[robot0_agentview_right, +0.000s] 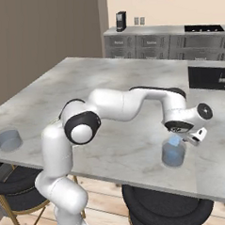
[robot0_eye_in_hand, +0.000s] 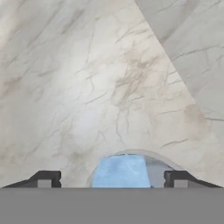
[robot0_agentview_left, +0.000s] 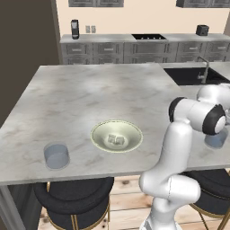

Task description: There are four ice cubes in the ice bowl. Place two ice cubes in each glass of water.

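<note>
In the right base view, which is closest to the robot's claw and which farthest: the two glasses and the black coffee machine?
1. Glass of water, right under the gripper.
2. Other glass, at the counter's far left edge.
3. Coffee machine, on the back counter.

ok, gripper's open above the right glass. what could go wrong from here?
1. The ice cube sits near the rim of the glass under the open gripper; it could catch the edge and bounce out.
2. Withdrawing low, the gripper could knock that glass, which stands near the counter edge.
</note>
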